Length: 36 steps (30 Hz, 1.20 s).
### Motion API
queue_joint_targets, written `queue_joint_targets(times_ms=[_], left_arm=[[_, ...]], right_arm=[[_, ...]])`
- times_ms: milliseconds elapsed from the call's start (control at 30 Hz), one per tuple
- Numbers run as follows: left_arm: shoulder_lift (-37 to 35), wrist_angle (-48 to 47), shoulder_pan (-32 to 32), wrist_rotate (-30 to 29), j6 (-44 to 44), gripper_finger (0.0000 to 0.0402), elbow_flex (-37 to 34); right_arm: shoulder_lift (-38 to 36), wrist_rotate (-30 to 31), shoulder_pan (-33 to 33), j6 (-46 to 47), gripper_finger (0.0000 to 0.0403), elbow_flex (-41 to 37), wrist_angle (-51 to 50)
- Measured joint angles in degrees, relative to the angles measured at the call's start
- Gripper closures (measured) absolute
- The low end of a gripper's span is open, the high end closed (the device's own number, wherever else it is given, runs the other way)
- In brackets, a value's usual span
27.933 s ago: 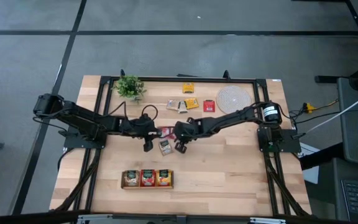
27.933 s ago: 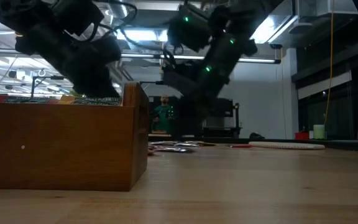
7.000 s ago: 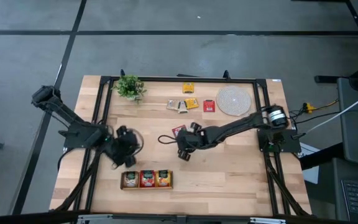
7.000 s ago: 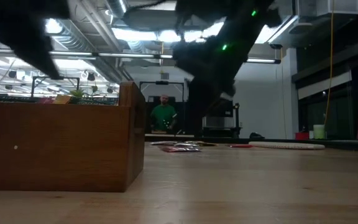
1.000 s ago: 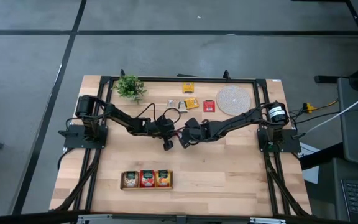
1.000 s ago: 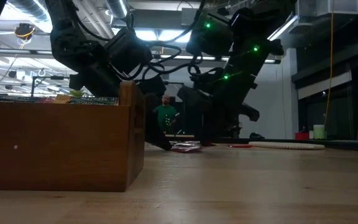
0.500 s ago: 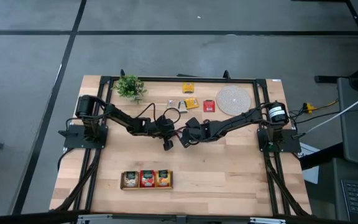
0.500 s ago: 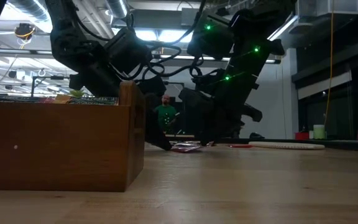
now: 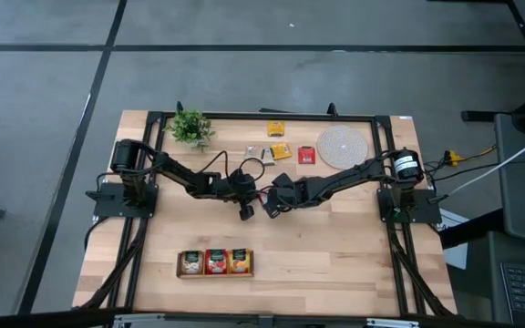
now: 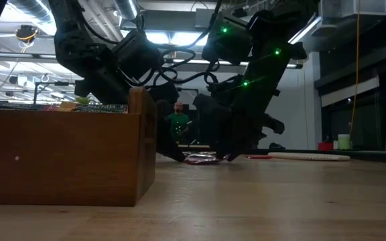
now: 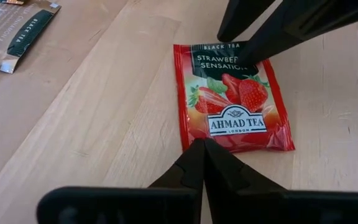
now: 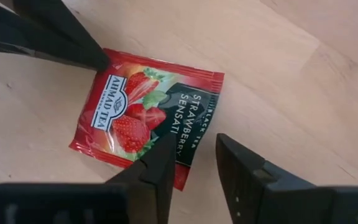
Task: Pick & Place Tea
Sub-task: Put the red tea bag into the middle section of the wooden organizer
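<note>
Table (image 9: pixel 335 246) fills mid-frame in the high view. Wooden tray (image 9: pixel 216 262) sits lower left of centre, sachets in all three compartments. Both arms meet at table centre. Left gripper (image 11: pixel 202 147): fingers pressed together, tips touching the edge of the red strawberry tea sachet (image 11: pixel 234 95), gripping nothing. Right gripper (image 12: pixel 192 147): fingers parted, one finger on the sachet's opposite edge, one off it. Sachet lies flat on the wood.

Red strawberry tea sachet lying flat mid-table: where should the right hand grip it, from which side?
Probably the short edge by the "Strawberry Sensation" print on the red strawberry tea sachet. The open right hand already straddles that edge. The sachet lies flat on the wooden table, so come down from above. The shut left hand pins the opposite edge.
</note>
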Motion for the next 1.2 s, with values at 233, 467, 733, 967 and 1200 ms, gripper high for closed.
queue_joint_targets(times_ms=[233, 467, 733, 967, 1200], left_arm=[[0.0, 0.04, 0.0, -0.02, -0.01, 0.0398, 0.0], [0.02, 0.09, 0.0, -0.04, -0.01, 0.0394, 0.0], [-3.79, -2.84, 0.02, 0.17, -0.2, 0.0391, -0.34], [-13.6, -13.31, -0.99, -1.51, 2.99, 0.036, -0.42], [-25.42, -15.51, -4.28, -8.9, -0.93, 0.0319, -7.26]], right_arm=[[1.59, 0.58, 0.02, -0.11, 0.0362, 0.17, 0.52], [2.71, 0.99, 0.04, -0.87, 0.0391, 0.24, 0.5], [2.91, 0.89, 0.02, -4.12, 0.0397, 0.16, 0.42], [2.93, 0.54, 0.0, -7.71, 0.0399, 0.11, 0.42], [3.03, 0.5, 0.42, -13.36, 0.04, 1.12, 0.05]])
